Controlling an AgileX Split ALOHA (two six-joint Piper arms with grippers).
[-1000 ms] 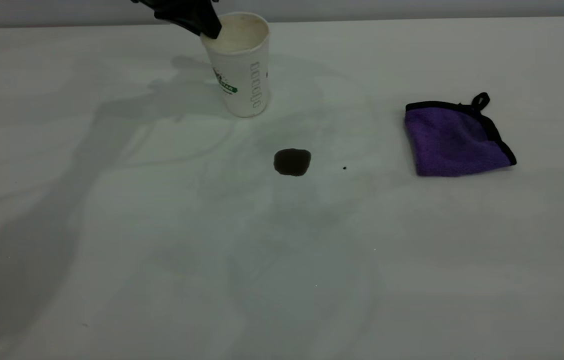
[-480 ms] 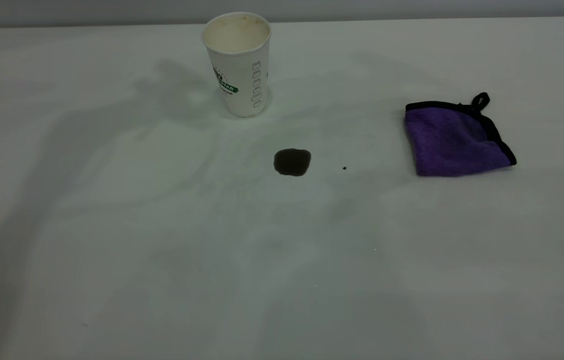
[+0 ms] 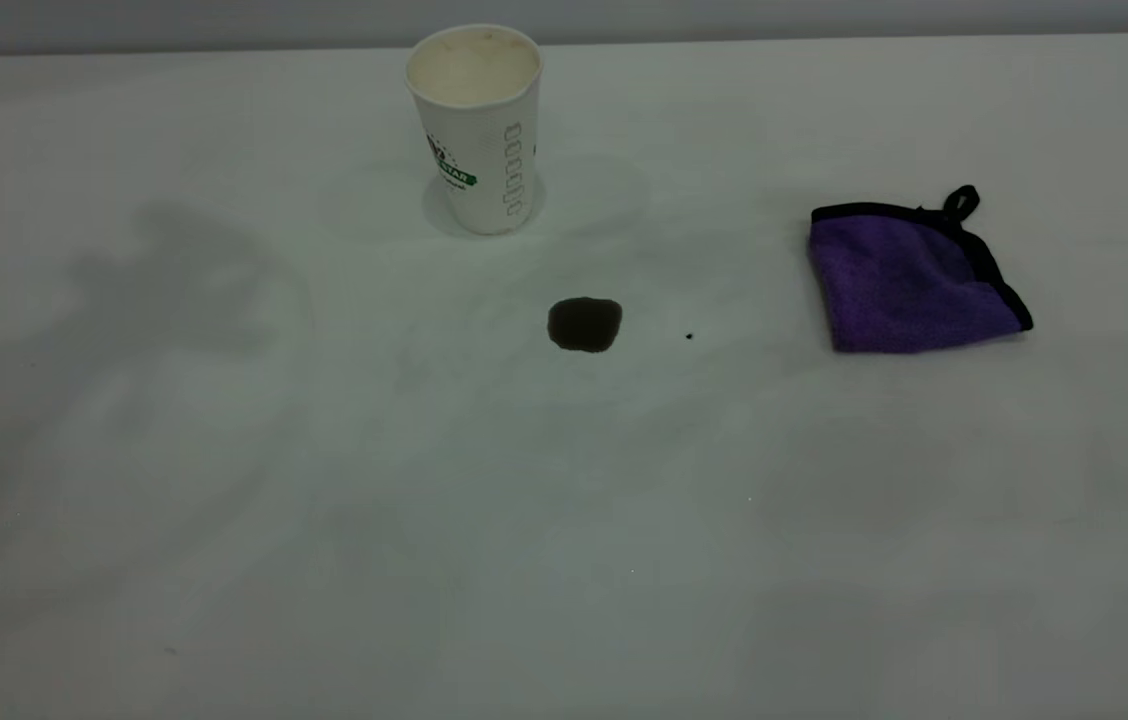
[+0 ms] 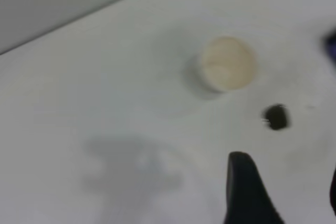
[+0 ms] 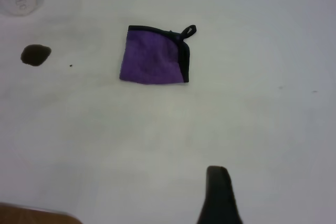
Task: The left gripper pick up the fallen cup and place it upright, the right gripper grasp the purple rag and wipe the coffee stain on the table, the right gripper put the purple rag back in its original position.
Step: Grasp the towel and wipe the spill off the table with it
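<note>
The cup [image 3: 476,130] stands upright near the far edge of the table [image 3: 324,520], with nothing touching it. In the left wrist view its cream mouth [image 4: 227,64] lies well ahead of my open left gripper [image 4: 287,182], which holds nothing. The coffee stain [image 3: 584,324], a dark blot, sits in front of the cup and also shows as the stain [image 4: 275,117] and the stain [image 5: 35,55]. The purple rag [image 3: 914,280] lies folded flat to the right. My right gripper [image 5: 273,192] hangs well back from the rag [image 5: 155,56], open and empty, with one finger [image 5: 218,195] showing. Neither gripper appears in the exterior view.
A tiny black speck [image 3: 689,336] lies between the stain and the rag. The table's far edge [image 3: 824,38] meets a grey wall just behind the cup. A brown strip [image 5: 31,216] shows at one corner of the right wrist view.
One second ago the left gripper was at the cup's rim. It has let go and moved out of the exterior view, its shadow sliding left. The cup stayed upright.
</note>
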